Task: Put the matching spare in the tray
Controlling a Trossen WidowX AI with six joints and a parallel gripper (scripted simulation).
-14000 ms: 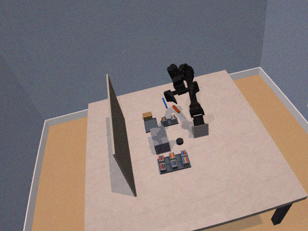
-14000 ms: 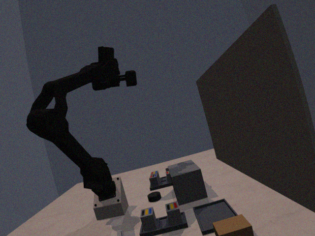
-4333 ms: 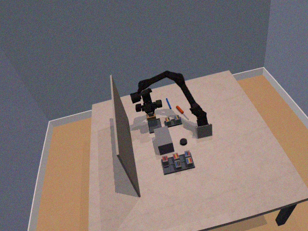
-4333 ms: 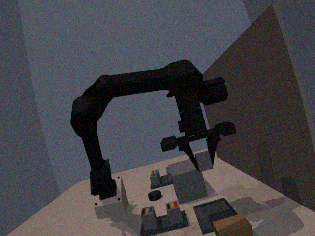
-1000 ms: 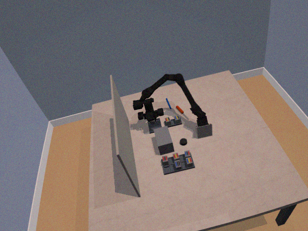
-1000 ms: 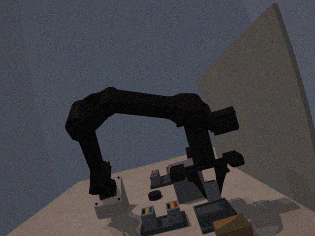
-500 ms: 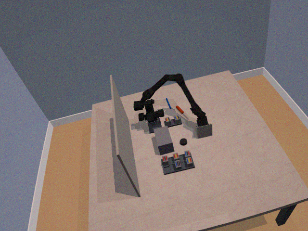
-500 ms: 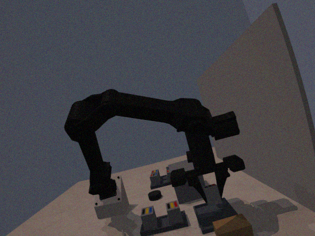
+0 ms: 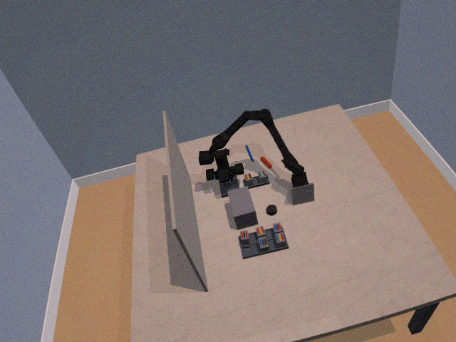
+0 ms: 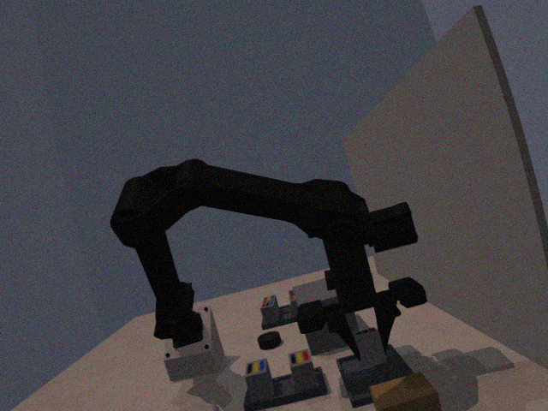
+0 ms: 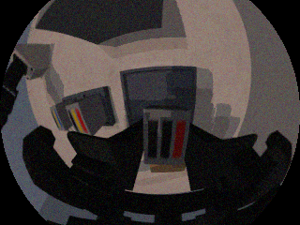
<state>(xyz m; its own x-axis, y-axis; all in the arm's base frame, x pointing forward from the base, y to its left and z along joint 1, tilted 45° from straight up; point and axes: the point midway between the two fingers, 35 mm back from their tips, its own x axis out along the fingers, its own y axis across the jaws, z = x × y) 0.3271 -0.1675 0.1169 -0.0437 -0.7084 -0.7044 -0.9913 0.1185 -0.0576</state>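
Observation:
My gripper (image 9: 228, 179) (image 10: 372, 351) (image 11: 163, 120) is shut on a grey spare unit (image 10: 371, 347) (image 11: 146, 141), its top striped black, black and red in the wrist view. The unit is upright and low at the dark tray (image 9: 234, 182) (image 10: 351, 378) (image 11: 184, 100); whether its base touches the tray floor cannot be told. A large rack (image 9: 254, 253) holds several striped units. A small rack (image 9: 254, 184) (image 10: 285, 395) (image 11: 96, 110) holds two, one black-yellow-blue (image 10: 256, 366), one black-yellow-red (image 10: 300, 356). No mounted unit's back code can be made out.
A grey block (image 9: 241, 200) stands between the tray and the large rack. A tall panel (image 9: 182, 191) (image 10: 451, 176) stands beside them. An orange-brown block (image 10: 405, 392) is close by the tray. A black puck (image 9: 271, 209) (image 10: 269, 340), red screwdriver (image 9: 266, 162) and blue pen (image 9: 249, 152) lie on the table.

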